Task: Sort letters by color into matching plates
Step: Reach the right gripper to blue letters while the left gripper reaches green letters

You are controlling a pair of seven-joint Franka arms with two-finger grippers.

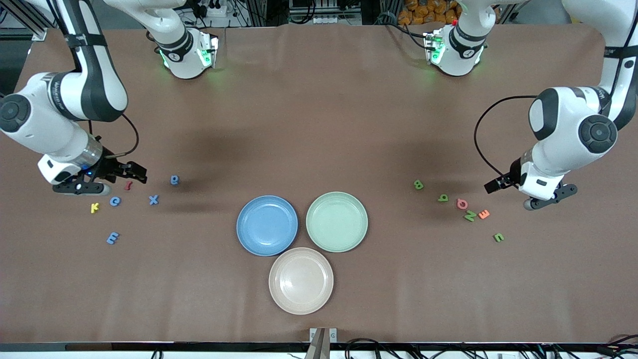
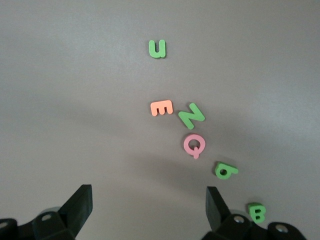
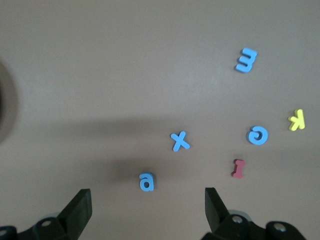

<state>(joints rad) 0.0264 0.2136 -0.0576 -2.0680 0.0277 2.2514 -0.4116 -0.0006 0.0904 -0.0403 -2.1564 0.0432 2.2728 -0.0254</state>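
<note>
Four blue letters lie toward the right arm's end: "a" (image 1: 174, 180) (image 3: 146, 181), "X" (image 1: 154, 200) (image 3: 180, 141), "C" (image 1: 115, 201) (image 3: 257, 135) and "E" (image 1: 112, 238) (image 3: 246, 60). Four green letters lie toward the left arm's end: "B" (image 1: 418, 185) (image 2: 257, 212), "b" (image 1: 443, 198) (image 2: 225, 171), "N" (image 1: 469, 216) (image 2: 191, 116) and "U" (image 1: 498, 237) (image 2: 157, 49). The blue plate (image 1: 267, 225) and the pale green plate (image 1: 337, 221) sit side by side at mid-table, both empty. My right gripper (image 1: 137, 173) (image 3: 146, 196) is open and empty, well above the table near the blue "a". My left gripper (image 1: 493, 186) (image 2: 149, 192) is open and empty, well above the table near the green letters.
An empty beige plate (image 1: 301, 280) sits nearer the front camera than the other two plates. A yellow "K" (image 1: 94, 208) and a dark red "I" (image 1: 128, 185) lie among the blue letters. A pink "Q" (image 1: 462, 203) and an orange "E" (image 1: 483, 214) lie among the green ones.
</note>
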